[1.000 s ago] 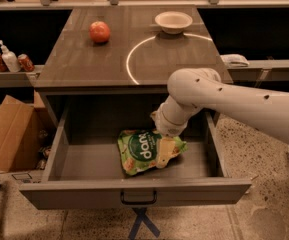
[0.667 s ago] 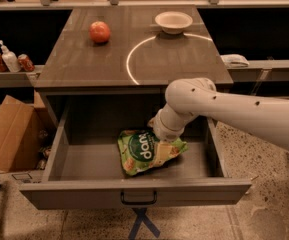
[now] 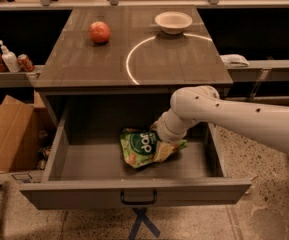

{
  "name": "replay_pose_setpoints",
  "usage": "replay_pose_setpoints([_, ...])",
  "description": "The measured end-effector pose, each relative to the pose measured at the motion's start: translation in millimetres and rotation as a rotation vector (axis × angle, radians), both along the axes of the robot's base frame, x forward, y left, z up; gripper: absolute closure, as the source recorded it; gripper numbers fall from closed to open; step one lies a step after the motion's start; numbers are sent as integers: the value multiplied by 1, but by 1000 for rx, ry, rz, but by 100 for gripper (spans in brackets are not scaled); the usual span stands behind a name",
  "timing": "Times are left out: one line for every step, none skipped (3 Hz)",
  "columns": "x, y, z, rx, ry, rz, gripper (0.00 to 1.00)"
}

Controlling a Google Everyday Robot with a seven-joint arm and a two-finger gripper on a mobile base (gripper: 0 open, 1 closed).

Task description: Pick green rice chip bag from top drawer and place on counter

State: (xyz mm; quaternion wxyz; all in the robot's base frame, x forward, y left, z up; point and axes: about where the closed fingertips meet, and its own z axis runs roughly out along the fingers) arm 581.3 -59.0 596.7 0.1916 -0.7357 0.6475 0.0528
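Note:
The green rice chip bag (image 3: 143,147) lies crumpled on the floor of the open top drawer (image 3: 134,194), right of its middle. My white arm reaches in from the right and its wrist (image 3: 173,126) bends down into the drawer. My gripper (image 3: 165,143) is at the bag's right end, mostly hidden behind the wrist, and appears to touch the bag. The counter (image 3: 84,59) above the drawer is grey-brown with a thin white arc (image 3: 130,59) on it.
A red apple (image 3: 99,32) and a white bowl (image 3: 173,21) stand at the back of the counter. A cardboard box (image 3: 6,134) sits on the floor to the left. Cans and a bottle (image 3: 9,60) stand on a left shelf.
My arm's elbow has sunk lower and the wrist has pressed further down toward the bag. The bag stays in about the same spot, a little more bunched up.

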Motion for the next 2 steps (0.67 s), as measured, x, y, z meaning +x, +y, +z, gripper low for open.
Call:
replay_pose_setpoints([0, -1, 7, 3, -7, 1, 95])
replay_pose_setpoints([-3, -20, 67, 51, -112, 16, 100])
